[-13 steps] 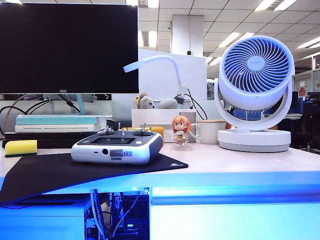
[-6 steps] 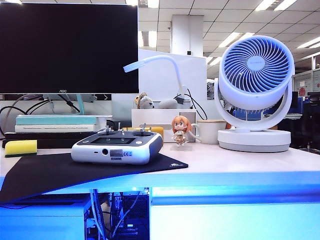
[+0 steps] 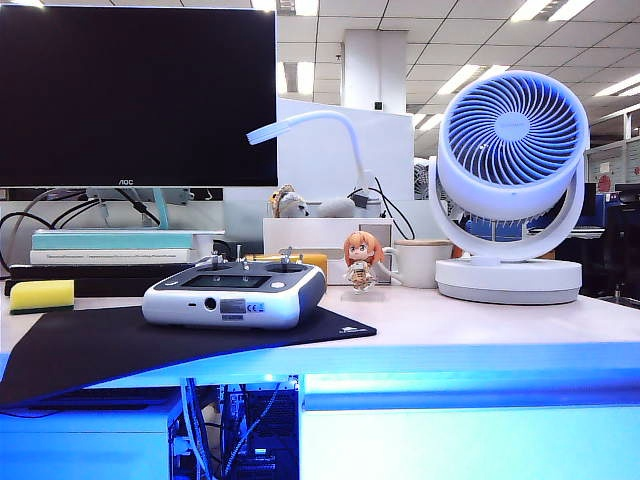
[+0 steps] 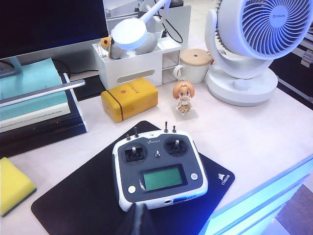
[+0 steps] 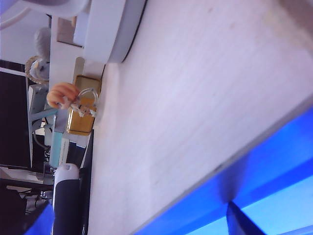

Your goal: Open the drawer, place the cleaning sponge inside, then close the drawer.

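pale desk [image 3: 480, 310] | black mat [image 3: 120, 345] | left gripper [image 4: 139, 220] closed | right gripper [image 5: 239, 218] apart

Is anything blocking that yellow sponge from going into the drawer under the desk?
Yes: the drawer itself is closed, its front flush under the desk edge. The cleaning sponge lies at the desk's far left, untouched; the right gripper is by the drawer front.

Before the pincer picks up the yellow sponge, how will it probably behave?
The sponge looks like soft foam, so it probably squashes under a grip and weighs little. Its flat block shape, lying on the desk, should not roll. The foam surface likely gives good friction.
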`<move>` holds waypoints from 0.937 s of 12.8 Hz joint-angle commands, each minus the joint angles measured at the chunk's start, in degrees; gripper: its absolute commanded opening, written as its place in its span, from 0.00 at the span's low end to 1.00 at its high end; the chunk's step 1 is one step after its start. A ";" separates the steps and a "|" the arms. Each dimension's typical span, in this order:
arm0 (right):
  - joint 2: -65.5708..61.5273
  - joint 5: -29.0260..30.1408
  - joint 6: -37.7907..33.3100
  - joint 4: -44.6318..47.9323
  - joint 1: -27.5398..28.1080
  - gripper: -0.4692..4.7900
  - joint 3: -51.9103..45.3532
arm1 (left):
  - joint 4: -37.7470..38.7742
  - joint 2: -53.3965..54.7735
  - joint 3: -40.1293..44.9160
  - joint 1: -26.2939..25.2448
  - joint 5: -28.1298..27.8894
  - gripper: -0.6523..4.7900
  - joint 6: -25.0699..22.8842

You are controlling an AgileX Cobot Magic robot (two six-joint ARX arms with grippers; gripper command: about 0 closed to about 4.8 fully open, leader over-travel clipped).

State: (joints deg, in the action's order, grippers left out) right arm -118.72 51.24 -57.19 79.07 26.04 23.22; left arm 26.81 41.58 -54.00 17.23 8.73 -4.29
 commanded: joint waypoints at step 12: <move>0.09 -1.66 3.21 -3.54 0.07 1.00 2.84 | -0.68 -0.02 -0.28 -0.04 -0.13 0.11 -0.20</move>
State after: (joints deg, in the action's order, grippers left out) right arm -118.87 49.25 -54.39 74.63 26.04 25.43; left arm 26.81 41.58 -54.00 17.23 8.73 -4.29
